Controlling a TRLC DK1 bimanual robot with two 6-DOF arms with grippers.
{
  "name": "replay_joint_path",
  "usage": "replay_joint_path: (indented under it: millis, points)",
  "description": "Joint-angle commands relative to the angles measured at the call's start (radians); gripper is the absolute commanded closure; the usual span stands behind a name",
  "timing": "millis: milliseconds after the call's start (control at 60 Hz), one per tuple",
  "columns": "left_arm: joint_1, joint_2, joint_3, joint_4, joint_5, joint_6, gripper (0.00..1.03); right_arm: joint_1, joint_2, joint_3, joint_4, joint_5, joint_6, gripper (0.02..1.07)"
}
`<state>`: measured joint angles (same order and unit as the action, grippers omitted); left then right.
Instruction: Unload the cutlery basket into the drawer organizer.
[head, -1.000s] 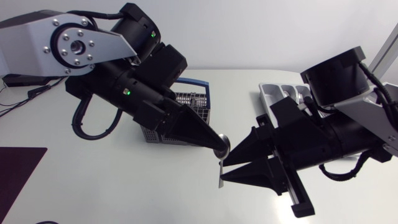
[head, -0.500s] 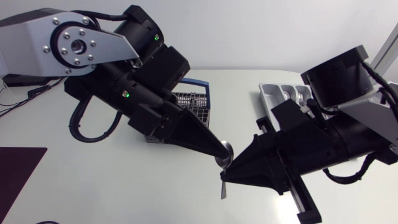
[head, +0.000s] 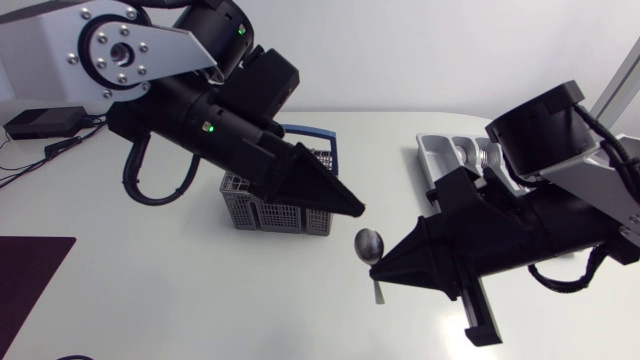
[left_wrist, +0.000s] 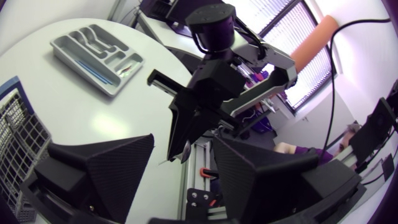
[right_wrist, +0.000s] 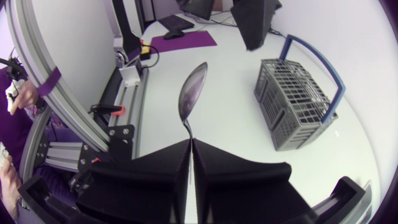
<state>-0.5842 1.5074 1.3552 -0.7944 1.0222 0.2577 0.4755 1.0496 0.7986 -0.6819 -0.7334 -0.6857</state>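
White table (head: 150, 300), right end effector (head: 380, 271) pinching metal spoon (head: 368, 244), left end effector (head: 352, 207) spread, grey mesh basket (head: 270, 213)

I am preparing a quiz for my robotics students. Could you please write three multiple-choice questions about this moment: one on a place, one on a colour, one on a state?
1. Where is the spoon?
A. lying flat on the table
B. in the right gripper
C. in the drawer organizer

2. What colour is the carrying handle of the cutlery basket?
A. red
B. yellow
C. blue

3. In what state is the left gripper?
A. open, holding nothing
B. shut on the spoon
C. shut on the basket's handle

Answers:
1 B: the right wrist view shows the gripper closed on the spoon's stem, with the bowl sticking out ahead.
2 C: a blue bar arches over the grey basket.
3 A: in the left wrist view its fingers stand wide apart and touch nothing.
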Motion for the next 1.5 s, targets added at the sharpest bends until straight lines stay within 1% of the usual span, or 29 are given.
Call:
replay_joint_path:
  millis: [0, 33, 117, 183, 200, 233, 283, 350, 417, 450, 483, 583, 633, 733, 800, 867, 1133, 1333, 1483]
  points:
    - [0.021, 0.014, 0.012, 0.052, -0.07, -0.086, 0.04, -0.04, 0.021, -0.045, -0.011, 0.052, -0.06, 1.02]
    - [0.023, 0.014, 0.009, 0.077, -0.122, -0.113, 0.04, -0.057, 0.023, -0.056, -0.007, 0.083, -0.074, 1.02]
    - [0.04, 0.01, -0.002, 0.103, -0.183, -0.132, 0.04, -0.133, 0.023, -0.075, -0.007, 0.118, -0.133, 1.02]
    - [0.04, 0.002, -0.022, 0.141, -0.289, -0.156, 0.04, -0.186, 0.023, -0.096, 0.008, 0.173, -0.181, 1.02]
    - [0.041, 0.001, -0.027, 0.149, -0.303, -0.158, 0.04, -0.201, 0.023, -0.099, 0.013, 0.183, -0.192, 1.02]
    - [0.043, -0.001, -0.033, 0.156, -0.32, -0.16, 0.04, -0.238, 0.026, -0.105, 0.016, 0.189, -0.218, 1.02]
    - [0.044, -0.003, -0.047, 0.173, -0.393, -0.166, 0.04, -0.307, 0.029, -0.116, 0.019, 0.198, -0.268, 1.02]
    - [0.044, -0.007, -0.065, 0.19, -0.453, -0.167, 0.04, -0.387, 0.029, -0.131, 0.047, 0.223, -0.328, 1.02]
    - [0.04, -0.019, -0.091, 0.218, -0.55, -0.169, 0.04, -0.476, 0.036, -0.147, 0.065, 0.241, -0.405, 1.02]
    - [0.038, -0.027, -0.103, 0.23, -0.574, -0.169, 0.04, -0.511, 0.038, -0.156, 0.081, 0.25, -0.439, 1.02]
    - [0.038, -0.036, -0.117, 0.245, -0.619, -0.169, 0.04, -0.554, 0.041, -0.16, 0.097, 0.255, -0.469, 1.02]
    - [0.038, -0.056, -0.148, 0.271, -0.691, -0.167, 0.04, -0.66, 0.049, -0.165, 0.111, 0.256, -0.563, 1.02]
    - [0.034, -0.069, -0.166, 0.287, -0.749, -0.164, 0.04, -0.701, 0.053, -0.179, 0.145, 0.276, -0.606, 1.02]
    - [0.032, -0.084, -0.197, 0.323, -0.826, -0.161, 0.04, -0.779, 0.069, -0.193, 0.191, 0.279, -0.67, 1.02]
    - [0.03, -0.093, -0.22, 0.347, -0.883, -0.158, 0.04, -0.831, 0.09, -0.214, 0.26, 0.289, -0.709, 1.02]
    - [0.03, -0.108, -0.245, 0.374, -0.935, -0.147, 0.04, -0.879, 0.115, -0.226, 0.298, 0.287, -0.75, 1.02]
    - [0.04, -0.157, -0.329, 0.448, -1.042, -0.098, 0.04, -1.022, 0.165, -0.217, 0.404, 0.249, -0.868, 1.02]
    - [0.05, -0.173, -0.366, 0.475, -1.045, -0.095, 0.04, -1.106, 0.196, -0.188, 0.427, 0.201, -0.959, 1.02]
    - [0.052, -0.185, -0.384, 0.488, -1.044, -0.095, 0.04, -1.12, 0.217, -0.199, 0.516, 0.201, -0.983, 1.02]
